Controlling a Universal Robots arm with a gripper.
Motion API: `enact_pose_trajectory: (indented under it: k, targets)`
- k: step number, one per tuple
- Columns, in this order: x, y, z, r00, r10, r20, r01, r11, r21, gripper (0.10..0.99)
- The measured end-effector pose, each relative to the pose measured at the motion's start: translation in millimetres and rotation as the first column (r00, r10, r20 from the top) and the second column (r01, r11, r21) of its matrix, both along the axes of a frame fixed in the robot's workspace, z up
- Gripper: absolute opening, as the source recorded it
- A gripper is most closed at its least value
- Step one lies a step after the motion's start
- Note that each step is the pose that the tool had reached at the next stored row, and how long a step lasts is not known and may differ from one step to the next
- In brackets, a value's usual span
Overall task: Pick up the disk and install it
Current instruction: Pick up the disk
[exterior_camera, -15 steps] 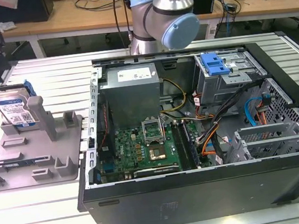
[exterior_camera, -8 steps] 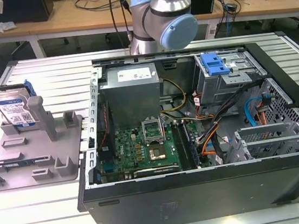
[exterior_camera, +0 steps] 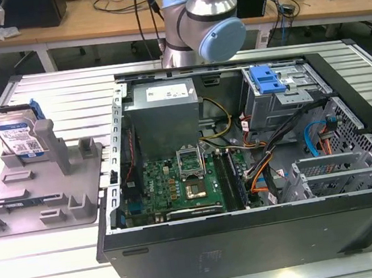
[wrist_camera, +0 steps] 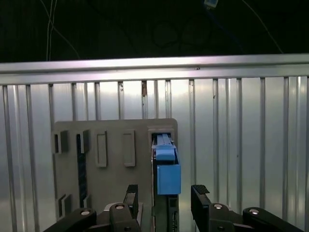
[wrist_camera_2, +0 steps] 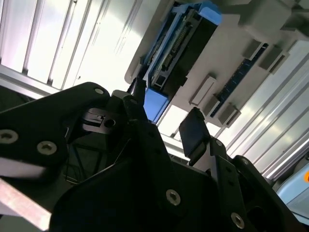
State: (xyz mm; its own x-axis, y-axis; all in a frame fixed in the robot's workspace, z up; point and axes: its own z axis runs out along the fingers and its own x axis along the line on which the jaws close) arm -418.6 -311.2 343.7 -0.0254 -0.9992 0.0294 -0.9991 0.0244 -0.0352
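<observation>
exterior view: high, wide over case [exterior_camera: 253,246]. both wrist views: close on disk [wrist_camera: 168,176] [wrist_camera_2: 183,48].

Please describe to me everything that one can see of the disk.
The disk is a flat silver metal drive with a white-and-blue label, edged by a blue plastic frame. It stands on edge, slightly tilted, in the grey holder at the exterior view's left, outside the computer case. Only the holder touches it; the open end effector is apart from it.
</observation>
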Motion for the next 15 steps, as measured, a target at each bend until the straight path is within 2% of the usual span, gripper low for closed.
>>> enact_pose_trajectory:
  k: [5, 8, 15]
  targets:
    - [-5.1, 5.8, -8.4, 1.0000, 0.005, 0.0001, -0.005, 1.0000, 0.005, 0.557]
    - [-7.3, 6.5, -11.6, 1.0000, 0.007, -0.0011, -0.007, 1.0000, 0.006, 0.557]
    - [-7.4, 5.3, -12.7, 0.9999, 0.007, -0.0110, -0.007, 1.0000, 0.006, 0.557]
